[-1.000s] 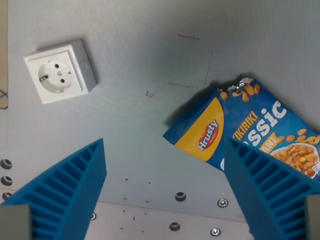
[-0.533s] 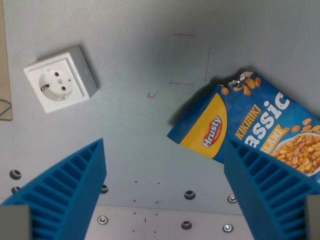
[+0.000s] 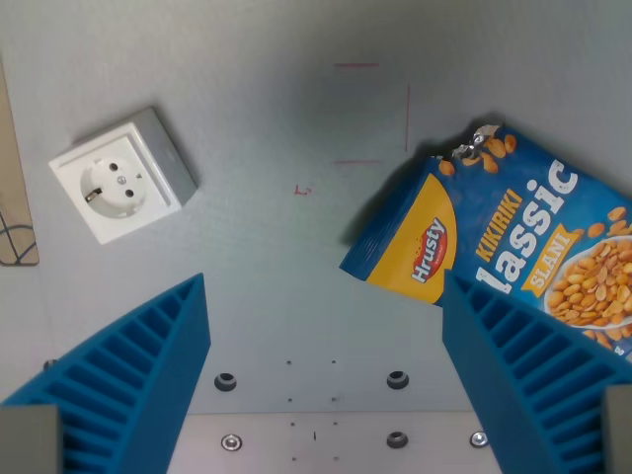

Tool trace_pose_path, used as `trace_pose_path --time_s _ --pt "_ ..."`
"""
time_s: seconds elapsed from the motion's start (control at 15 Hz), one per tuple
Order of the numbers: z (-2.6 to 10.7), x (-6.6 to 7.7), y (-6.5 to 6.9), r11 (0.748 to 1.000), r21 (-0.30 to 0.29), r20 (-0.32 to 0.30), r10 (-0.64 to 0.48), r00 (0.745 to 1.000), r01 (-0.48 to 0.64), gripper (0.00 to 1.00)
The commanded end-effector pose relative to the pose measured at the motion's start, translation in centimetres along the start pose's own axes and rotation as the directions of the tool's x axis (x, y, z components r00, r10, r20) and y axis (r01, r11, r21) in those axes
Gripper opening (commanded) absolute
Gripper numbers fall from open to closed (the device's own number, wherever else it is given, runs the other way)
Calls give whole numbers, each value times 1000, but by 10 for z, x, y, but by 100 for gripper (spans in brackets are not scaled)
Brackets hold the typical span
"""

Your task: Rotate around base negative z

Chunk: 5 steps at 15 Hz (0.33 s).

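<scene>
While hand [image 3: 321,375] gapes empty, right finger [image 3: 538,380] hides peanut bag [image 3: 513,247] corner.

Gripper [image 3: 326,380] seen from the wrist camera, jaws spread wide apart, nothing between them, two blue ribbed fingers [image 3: 128,385] rising from the lower corners of the frame, one at the wrist view's left, one at its right, grey mounts at both bottom corners

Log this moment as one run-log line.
gripper: open, empty | socket: wrist view's left | peanut bag: wrist view's right | surface: grey, red marks
</scene>
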<state>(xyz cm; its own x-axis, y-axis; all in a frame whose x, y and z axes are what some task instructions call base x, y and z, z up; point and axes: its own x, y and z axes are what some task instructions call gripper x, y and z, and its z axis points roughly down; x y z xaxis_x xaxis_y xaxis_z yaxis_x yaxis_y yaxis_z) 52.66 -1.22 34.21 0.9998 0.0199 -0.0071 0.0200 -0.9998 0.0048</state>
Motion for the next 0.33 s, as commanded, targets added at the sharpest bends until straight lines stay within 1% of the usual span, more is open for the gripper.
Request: trace_pose_path --time_s 0.07,0.33 --pt "-2 0 0 986 4 -2 168 986 -168 100" --pt "-2 0 0 975 4 -2 221 975 -221 100"
